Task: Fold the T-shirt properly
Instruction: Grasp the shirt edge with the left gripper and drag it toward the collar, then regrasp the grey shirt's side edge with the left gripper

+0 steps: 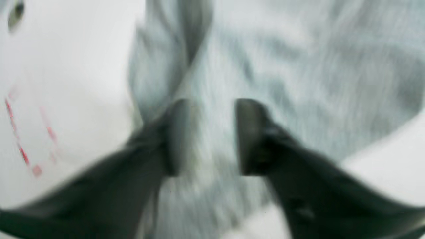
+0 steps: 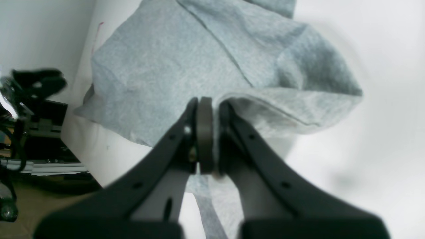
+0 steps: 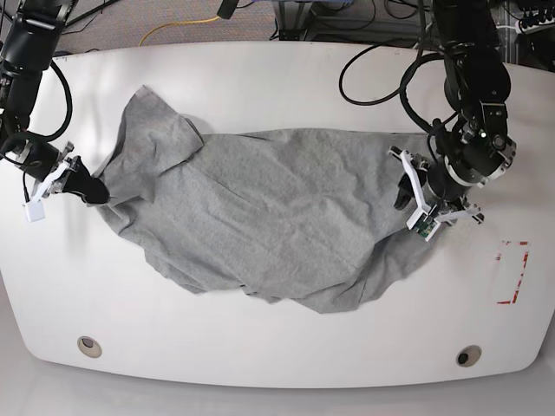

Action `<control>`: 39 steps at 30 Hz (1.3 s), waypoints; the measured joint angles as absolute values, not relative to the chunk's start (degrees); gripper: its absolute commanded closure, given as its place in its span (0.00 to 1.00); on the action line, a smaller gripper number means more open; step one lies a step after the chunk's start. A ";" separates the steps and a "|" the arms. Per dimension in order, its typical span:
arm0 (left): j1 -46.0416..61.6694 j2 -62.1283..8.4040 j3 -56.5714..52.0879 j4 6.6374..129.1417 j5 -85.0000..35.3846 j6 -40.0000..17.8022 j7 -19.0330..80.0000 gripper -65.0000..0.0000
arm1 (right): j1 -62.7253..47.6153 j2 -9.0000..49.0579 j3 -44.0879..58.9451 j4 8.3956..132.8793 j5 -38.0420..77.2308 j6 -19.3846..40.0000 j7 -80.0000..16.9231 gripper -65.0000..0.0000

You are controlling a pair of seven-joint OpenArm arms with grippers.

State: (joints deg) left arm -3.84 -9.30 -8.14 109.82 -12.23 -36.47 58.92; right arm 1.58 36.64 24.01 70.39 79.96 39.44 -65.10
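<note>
The grey T-shirt (image 3: 260, 217) lies spread and rumpled over the middle of the white table (image 3: 277, 347), plain side up, with no lettering showing. At its left edge my right gripper (image 3: 94, 191) is shut on a folded hem. The right wrist view shows that hem pinched between the fingers of the right gripper (image 2: 212, 132), with the T-shirt (image 2: 166, 66) bunched beyond them. My left gripper (image 3: 406, 198) is at the shirt's right edge. The left wrist view is blurred, and in it the left gripper (image 1: 212, 136) has its jaws apart over the T-shirt (image 1: 298, 66).
A red-outlined rectangle (image 3: 512, 273) is marked on the table at the right, showing as red marks (image 1: 20, 146) in the left wrist view. Two round holes (image 3: 89, 347) (image 3: 468, 356) sit near the front edge. Cables run behind the table. Dark equipment (image 2: 33, 116) stands past the table's edge.
</note>
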 measured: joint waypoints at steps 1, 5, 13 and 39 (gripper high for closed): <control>-5.19 -8.84 -8.19 109.45 -12.16 -36.45 58.67 0.44 | 1.61 36.64 24.01 70.39 79.88 39.44 -65.10 1.00; -10.70 -8.32 -8.12 103.68 -12.82 -36.21 57.58 0.44 | 1.61 36.49 23.97 70.39 80.20 39.46 -65.01 1.00; -18.59 -8.27 -4.95 83.46 -11.84 -36.05 52.77 0.44 | 1.76 36.34 23.97 70.39 80.49 39.48 -65.08 1.00; -22.24 -8.38 3.81 60.86 -11.90 -34.28 38.17 1.00 | 1.96 36.34 24.01 70.39 79.92 39.46 -65.12 1.00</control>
State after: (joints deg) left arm -22.24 -8.38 3.81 60.86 -11.90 -34.28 38.17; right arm 1.96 36.34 24.01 70.39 79.92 39.46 -65.12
